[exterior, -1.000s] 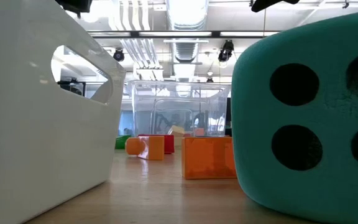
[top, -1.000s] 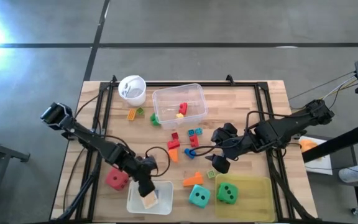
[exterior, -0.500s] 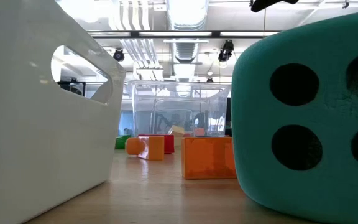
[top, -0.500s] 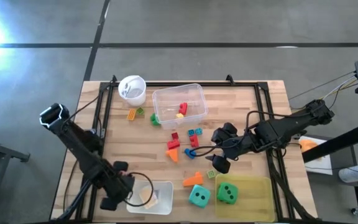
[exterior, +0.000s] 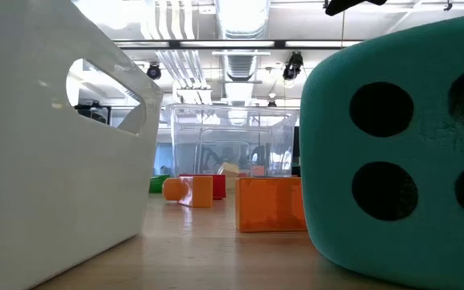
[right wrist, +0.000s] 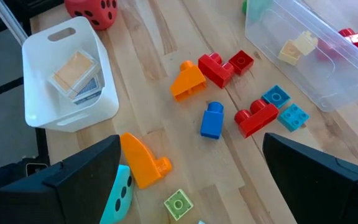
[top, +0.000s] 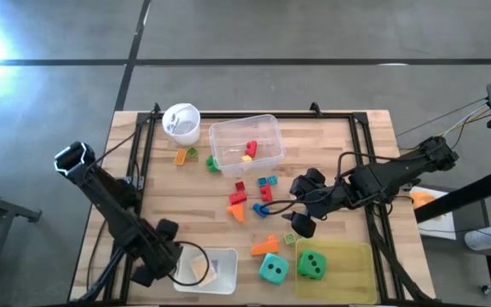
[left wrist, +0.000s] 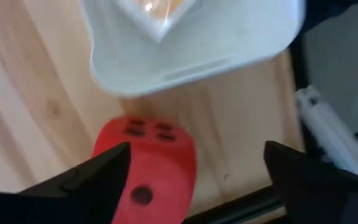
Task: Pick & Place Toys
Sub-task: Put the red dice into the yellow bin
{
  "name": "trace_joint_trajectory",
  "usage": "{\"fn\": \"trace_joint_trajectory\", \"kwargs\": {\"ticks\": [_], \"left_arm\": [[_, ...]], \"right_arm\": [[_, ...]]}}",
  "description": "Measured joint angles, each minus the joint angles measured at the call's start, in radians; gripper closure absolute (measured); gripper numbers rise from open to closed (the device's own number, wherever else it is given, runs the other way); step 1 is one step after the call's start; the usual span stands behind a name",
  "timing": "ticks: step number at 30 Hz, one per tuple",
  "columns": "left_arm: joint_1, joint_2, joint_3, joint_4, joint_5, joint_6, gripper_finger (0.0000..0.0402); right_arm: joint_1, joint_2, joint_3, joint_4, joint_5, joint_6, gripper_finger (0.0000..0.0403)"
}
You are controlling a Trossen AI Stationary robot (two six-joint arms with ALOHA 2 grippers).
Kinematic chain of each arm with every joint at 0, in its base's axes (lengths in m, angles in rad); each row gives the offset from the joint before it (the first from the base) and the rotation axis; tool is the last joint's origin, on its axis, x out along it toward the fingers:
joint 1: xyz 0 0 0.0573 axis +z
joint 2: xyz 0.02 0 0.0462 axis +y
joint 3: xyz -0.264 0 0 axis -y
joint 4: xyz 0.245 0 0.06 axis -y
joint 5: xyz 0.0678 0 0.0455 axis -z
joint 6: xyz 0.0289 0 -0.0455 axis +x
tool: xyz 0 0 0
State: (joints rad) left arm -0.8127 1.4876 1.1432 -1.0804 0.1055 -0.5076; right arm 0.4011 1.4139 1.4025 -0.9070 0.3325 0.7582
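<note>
We see the left gripper (top: pixel 150 271) low over the near-left corner of the wooden counter (top: pixel 339 153), jaws spread wide & holding nothing. In its wrist view the two dark fingers (left wrist: pixel 89 177) stand far apart, w/ the red dotted foam die (left wrist: pixel 148 171) between them on the counter, untouched as far as we can tell. Just beyond the die sits the white plastic handled bin (top: pixel 216 275), w/ a flat tan square tile (top: pixel 200 269) lying inside on a small stack.

Right gripper (top: pixel 299 223) hovers right of centre, jaws also released, empty. Its wrist view looks over the loose pieces: an orange wedge block (right wrist: pixel 188 81), a red stud block (right wrist: pixel 215 67), a blue peg block (right wrist: pixel 211 120), a red L-shaped block (right wrist: pixel 257 117), two light-blue square stud tiles (right wrist: pixel 284 107), a curved orange block (right wrist: pixel 143 160) & a small green square tile (right wrist: pixel 178 203).

The clear plastic tub (top: pixel 267 128) stands at the far middle w/ a red block (top: pixel 251 147) & a yellow-cream block (top: pixel 246 158) inside. A white cup (top: pixel 181 122) sits far left of it; an orange tile (top: pixel 180 157) & green tile (top: pixel 193 153) lie near it.

Near edge: the teal dotted die (top: pixel 272 269) rests on the counter beside a yellow translucent tray (top: pixel 352 273), which holds the green dotted die (top: pixel 312 264). In the low view the teal die fills the right side, the white bin the left.
</note>
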Motion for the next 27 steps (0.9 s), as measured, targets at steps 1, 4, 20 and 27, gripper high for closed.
{"fn": "trace_joint_trajectory", "kwargs": {"ticks": [1,4,20,27], "left_arm": [[0.001,0.0,-0.008,-0.014,0.0,0.0,0.0011],[0.001,0.0,-0.039,-0.026,0.0,-0.005,0.0015],[0.002,0.0,-0.078,-0.02,-0.009,0.04,0.006],[0.005,0.0,-0.078,-0.016,-0.019,0.009,0.006]], "right_arm": [[0.0,0.0,0.0,0.0,0.0,0.0,0.0018],[0.0,0.0,0.0,0.0,0.0,0.0,0.0018],[0.0,0.0,-0.002,0.0,0.0,0.0,0.0018],[0.0,0.0,-0.003,0.0,0.0,0.0,0.0018]]}}
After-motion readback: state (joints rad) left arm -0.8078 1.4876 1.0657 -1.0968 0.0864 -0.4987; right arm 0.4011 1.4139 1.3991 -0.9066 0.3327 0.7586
